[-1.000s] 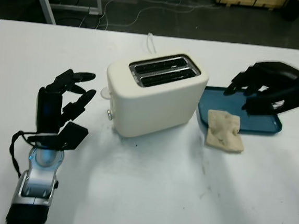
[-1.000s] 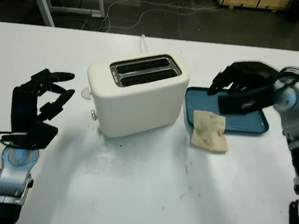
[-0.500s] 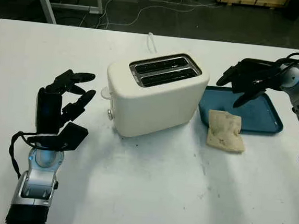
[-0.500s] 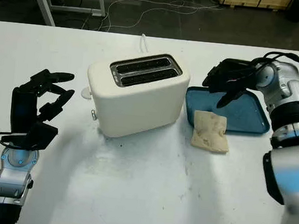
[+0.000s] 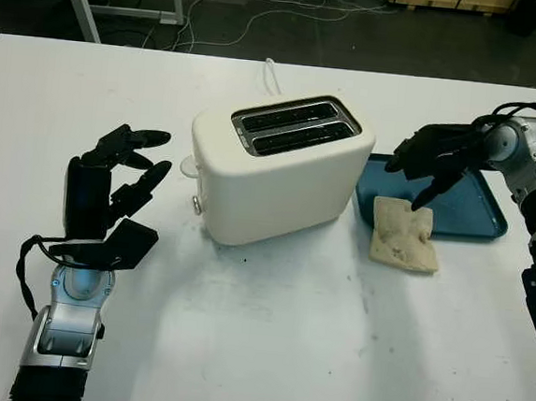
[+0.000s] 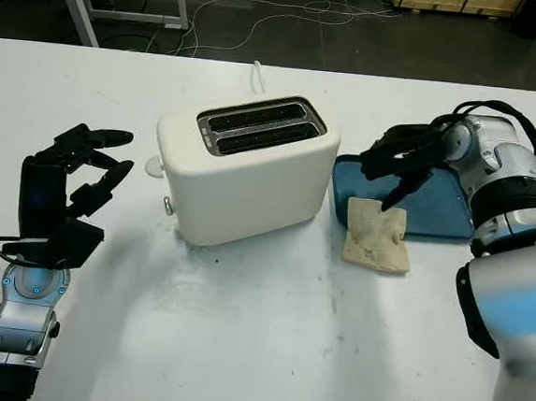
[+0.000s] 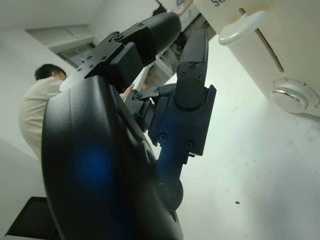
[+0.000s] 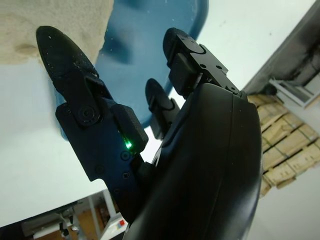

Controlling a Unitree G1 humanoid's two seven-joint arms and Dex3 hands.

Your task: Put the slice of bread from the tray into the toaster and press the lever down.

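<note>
White table (image 5: 264, 350), 3 things on it.
Toaster (image 5: 280, 169) mid-table; blue tray (image 5: 473, 214) just beside it, bread slice (image 5: 403, 233) half off the tray.

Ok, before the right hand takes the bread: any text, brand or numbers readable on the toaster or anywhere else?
No text reads whole anywhere.
Toaster: a cut-off dark mark at the frame edge in the left wrist view, above the lever; it cannot be read.
Dial under the lever: fine marks around it, too small to read.
Tray, slice of bread, left hand, right hand: no lettering.
</note>
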